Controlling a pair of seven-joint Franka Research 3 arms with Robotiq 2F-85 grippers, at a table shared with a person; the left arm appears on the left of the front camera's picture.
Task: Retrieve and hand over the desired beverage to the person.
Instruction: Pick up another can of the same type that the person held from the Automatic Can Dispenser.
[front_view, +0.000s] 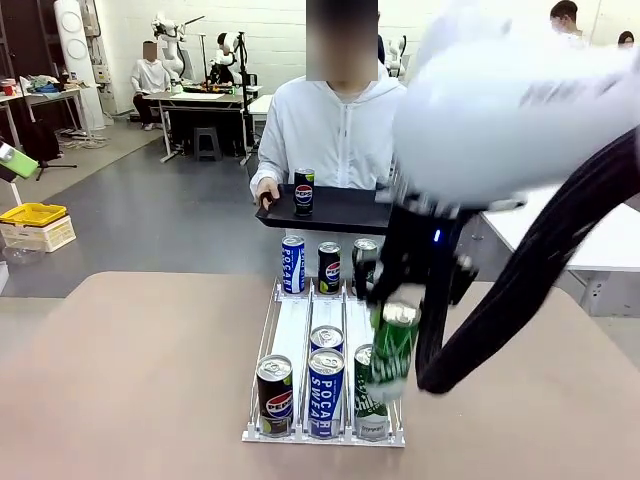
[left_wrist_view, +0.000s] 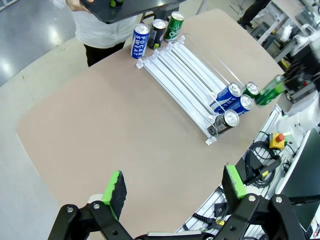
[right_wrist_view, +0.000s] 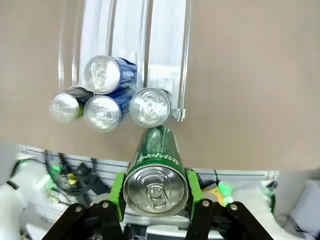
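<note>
We see a tan table with rounded corners, and on it a clear sloped can rack (front_view: 300, 330) running from the far edge, where the person (front_view: 335, 130) stands, down toward our near edge. Our right gripper (front_view: 397, 335) is pinching a green can (front_view: 392, 350) by its sides, green pads pressed on opposite walls of the body; the can hangs tilted in the air just above the rack's near right corner. In the right wrist view the green can (right_wrist_view: 155, 175) sits squarely between the pads, its silver top facing the camera. Below it, at the rack's near end, stand a Pepsi can (front_view: 275, 395), two blue Pocari Sweat cans (front_view: 326, 392) and another green can (front_view: 366, 405); three more cans stand at the rack's far end. The person holds a black tray (front_view: 340, 208) over the far edge, with one Pepsi can (front_view: 304, 190) already on it. Our left gripper (left_wrist_view: 175, 190) hovers spread wide and empty above the table's left side, well apart from the rack. We judge the held can to be full, so fairly heavy for its size, stiff along its length but thin-walled and easy to dent, with a smooth, slippery skin. A pinch across the widest part near the top seems right, firm but not crushing. Tilted as it is, it could slide, so we would carry it steadily toward the tray.
</note>
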